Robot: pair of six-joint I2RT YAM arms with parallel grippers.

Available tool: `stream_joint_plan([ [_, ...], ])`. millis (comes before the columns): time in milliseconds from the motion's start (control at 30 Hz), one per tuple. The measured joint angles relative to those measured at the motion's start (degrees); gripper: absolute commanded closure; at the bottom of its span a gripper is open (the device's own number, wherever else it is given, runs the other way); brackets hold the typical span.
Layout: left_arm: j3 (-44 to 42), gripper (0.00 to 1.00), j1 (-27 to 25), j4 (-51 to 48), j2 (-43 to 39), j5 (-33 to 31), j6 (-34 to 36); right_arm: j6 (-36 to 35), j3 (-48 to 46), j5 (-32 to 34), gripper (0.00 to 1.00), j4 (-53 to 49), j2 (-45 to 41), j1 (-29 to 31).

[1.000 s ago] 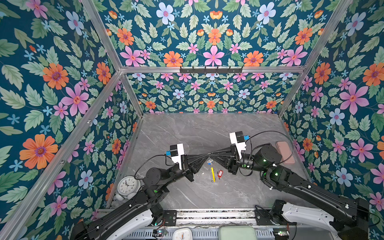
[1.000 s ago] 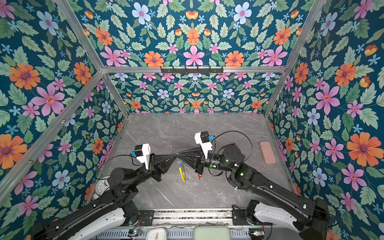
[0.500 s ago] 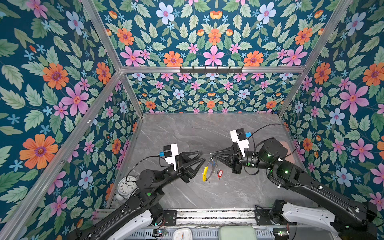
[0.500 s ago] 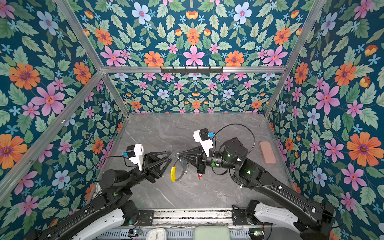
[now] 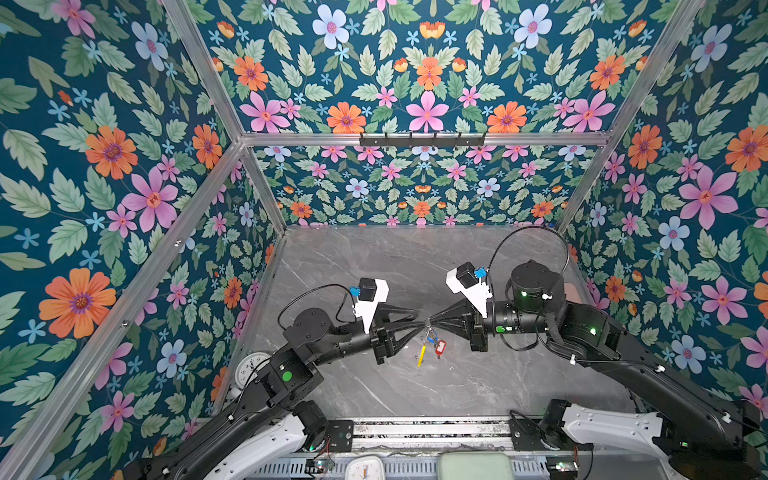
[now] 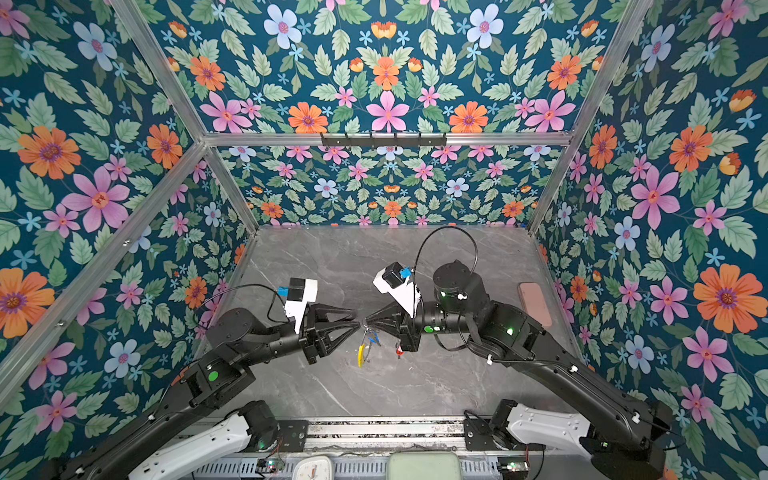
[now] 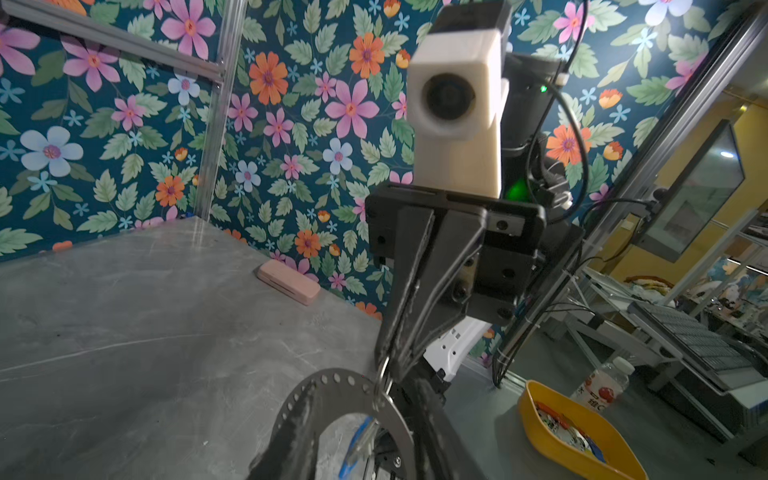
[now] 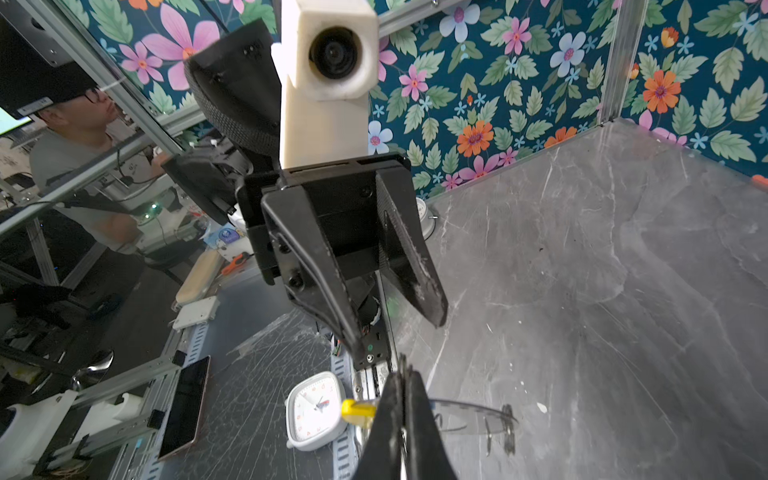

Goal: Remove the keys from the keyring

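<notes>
The keyring [image 5: 427, 341] hangs above the grey floor from my right gripper [image 5: 428, 323], which is shut on it at the top. Its yellow section [image 5: 422, 355] points down. In the left wrist view the grey hoop [image 7: 332, 382] arcs between the fingers of my left gripper [image 7: 363, 388], whose jaws stand apart. My right gripper's fingers [image 7: 390, 353] pinch a small loop on the hoop. The blue-tagged key [image 7: 357, 440] dangles inside the hoop; the red-tagged key [image 5: 440, 347] lies on the floor below. In the right wrist view the hoop [image 8: 469, 409] passes through my right gripper [image 8: 402, 376], facing the left gripper [image 8: 397, 332].
A round white clock [image 5: 251, 368] lies by the left wall behind the left arm. A pink case [image 6: 536, 303] lies by the right wall. At the front rail sit a square white clock [image 8: 316, 411] and a green pad [image 5: 473, 467]. Flowered walls close three sides.
My left gripper let go of the keyring, drew back with jaws apart, then came forward again around the hoop. My right gripper closed on the keyring, which now hangs from it alone.
</notes>
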Motion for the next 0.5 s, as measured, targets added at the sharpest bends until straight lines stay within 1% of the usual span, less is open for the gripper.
stream_joint_plan([
  [233, 1.33, 0.72, 0.0, -3.1, 1.57, 2.49, 0.46, -3.61, 3.04, -0.46, 1.0, -6.1, 1.62, 0.0],
  [500, 1.51, 0.74, 0.0, -3.41, 2.34, 4.0, 0.46, -6.12, 4.68, -0.59, 1.0, -9.9, 2.4, -0.02],
])
